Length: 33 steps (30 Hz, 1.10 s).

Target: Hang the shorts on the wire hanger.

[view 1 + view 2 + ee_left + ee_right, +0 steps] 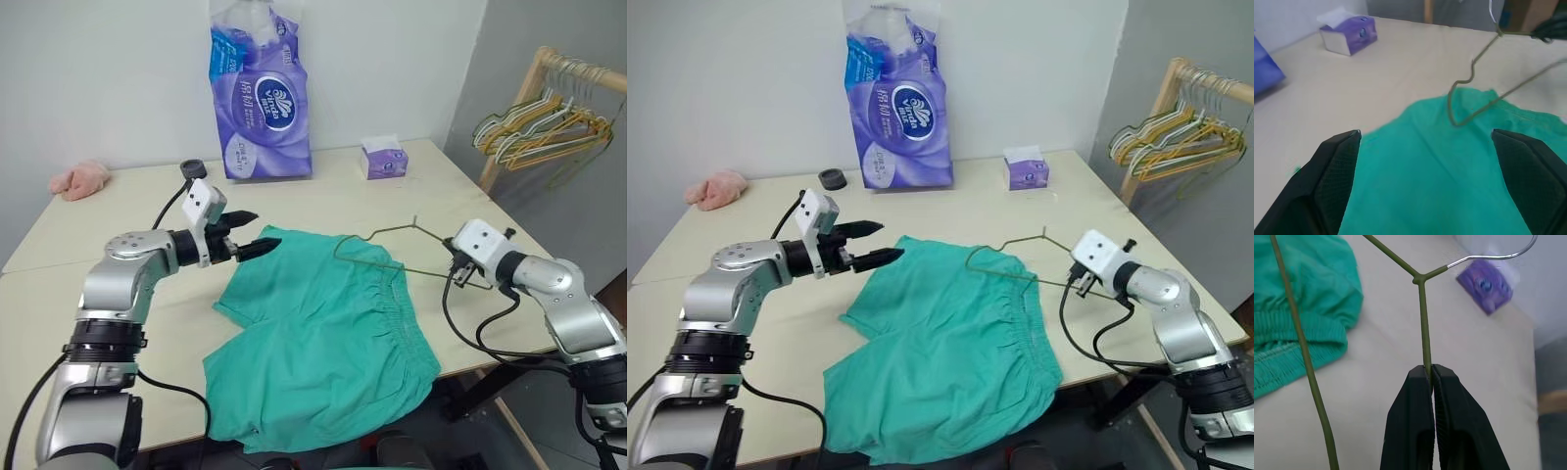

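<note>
Right gripper (pixel 1429 374): fingers pressed together, pinching one wire arm of the wire hanger (pixel 392 250) just below its twisted neck; seen at centre right of the left eye view.
Left gripper (pixel 250 235): fingers spread wide, empty, hovering over the upper left corner of the shorts at centre left of the left eye view.
Wire hanger: thin olive-green wire, lifted at the gripped side; its far bent end reaches over the upper edge of the shorts at frame centre. Whether that end touches the fabric cannot be told.
Shorts (pixel 323 338): teal-green, spread flat on the table at lower centre, elastic waistband towards the right; the lower edge hangs over the near table edge.
Writing: a tall purple tissue pack (pixel 260 93) at upper centre carries a white emblem and lettering, too small to read for certain.
Tissue box (pixel 383 157): small, purple, upper right of centre on the table (pixel 118 211), label unreadable.
Other things: pink cloth (pixel 80 179) at far left; small dark round object (pixel 192 167) beside the purple pack, kind unclear; bunched yellow, green and white hangers (pixel 544 127) on a wooden rack at upper right, cut off by the frame edge.
</note>
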Motion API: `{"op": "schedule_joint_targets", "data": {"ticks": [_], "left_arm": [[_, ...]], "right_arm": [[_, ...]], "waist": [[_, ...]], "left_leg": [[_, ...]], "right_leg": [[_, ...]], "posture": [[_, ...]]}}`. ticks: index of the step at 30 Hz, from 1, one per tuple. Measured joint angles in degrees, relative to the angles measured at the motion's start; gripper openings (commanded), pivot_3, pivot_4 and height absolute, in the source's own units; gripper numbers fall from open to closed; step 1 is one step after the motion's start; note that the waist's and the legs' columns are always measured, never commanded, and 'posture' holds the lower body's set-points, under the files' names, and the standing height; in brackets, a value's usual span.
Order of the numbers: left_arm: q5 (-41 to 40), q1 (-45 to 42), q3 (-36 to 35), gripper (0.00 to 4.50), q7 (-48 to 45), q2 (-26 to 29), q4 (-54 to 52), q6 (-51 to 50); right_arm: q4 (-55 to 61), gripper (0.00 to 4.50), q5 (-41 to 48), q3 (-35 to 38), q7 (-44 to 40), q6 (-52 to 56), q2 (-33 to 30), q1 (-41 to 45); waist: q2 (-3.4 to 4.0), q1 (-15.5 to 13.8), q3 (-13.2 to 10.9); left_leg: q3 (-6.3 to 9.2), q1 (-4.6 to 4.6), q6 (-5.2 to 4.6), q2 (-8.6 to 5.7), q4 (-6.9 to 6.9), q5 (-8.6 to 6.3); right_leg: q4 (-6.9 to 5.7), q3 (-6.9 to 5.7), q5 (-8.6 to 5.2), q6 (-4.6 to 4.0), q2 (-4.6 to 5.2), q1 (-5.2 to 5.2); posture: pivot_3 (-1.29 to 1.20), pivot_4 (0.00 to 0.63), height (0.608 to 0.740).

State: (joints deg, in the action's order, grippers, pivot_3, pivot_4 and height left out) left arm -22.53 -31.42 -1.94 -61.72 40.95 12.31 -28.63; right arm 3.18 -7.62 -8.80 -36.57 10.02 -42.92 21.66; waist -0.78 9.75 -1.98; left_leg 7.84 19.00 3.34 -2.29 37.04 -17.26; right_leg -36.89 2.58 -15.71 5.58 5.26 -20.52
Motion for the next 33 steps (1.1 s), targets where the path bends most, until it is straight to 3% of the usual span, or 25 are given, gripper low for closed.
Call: {"op": "schedule_joint_targets", "data": {"ticks": [11,21,24,33], "left_arm": [[0.09,2.56,6.16,4.50,-8.48,1.02,-3.01,-3.47],[-0.11,5.04,8.50,4.50,-11.47,0.97,-6.67,-5.02],[-0.16,5.95,8.89,3.94,-11.62,0.95,-7.74,-5.78],[-0.18,6.16,8.92,1.21,-11.48,0.49,-8.79,-6.33]], "right_arm": [[2.68,0.03,-3.64,-4.47,-4.40,-16.86,0.48,5.89],[4.97,0.03,-3.29,-5.55,-7.20,-19.56,3.41,7.11],[5.82,0.00,-2.58,-5.55,-7.66,-19.39,4.50,7.18],[6.82,0.00,-2.24,-5.53,-8.46,-18.67,5.36,7.18]], "waist": [[0.02,-0.04,-0.07],[0.03,-0.04,-0.07],[0.03,-0.04,-0.07],[0.03,-0.08,-0.08]], "left_leg": [[0.07,0.00,0.00,0.02,-0.02,0.00],[0.10,-0.01,-0.01,0.03,-0.02,0.00],[0.11,0.00,-0.01,0.03,-0.02,-0.01],[0.10,-0.01,-0.01,0.02,-0.02,-0.01]], "right_leg": [[0.00,-0.03,0.00,-0.03,-0.02,0.00],[-0.01,0.00,0.00,-0.04,-0.02,0.00],[-0.01,0.00,0.00,-0.05,-0.02,0.00],[-0.01,0.00,0.00,-0.05,-0.02,0.00]], "posture": [[-0.18,0.000,0.740],[-0.18,0.000,0.740],[-0.18,0.000,0.740],[-0.18,0.000,0.740]]}}
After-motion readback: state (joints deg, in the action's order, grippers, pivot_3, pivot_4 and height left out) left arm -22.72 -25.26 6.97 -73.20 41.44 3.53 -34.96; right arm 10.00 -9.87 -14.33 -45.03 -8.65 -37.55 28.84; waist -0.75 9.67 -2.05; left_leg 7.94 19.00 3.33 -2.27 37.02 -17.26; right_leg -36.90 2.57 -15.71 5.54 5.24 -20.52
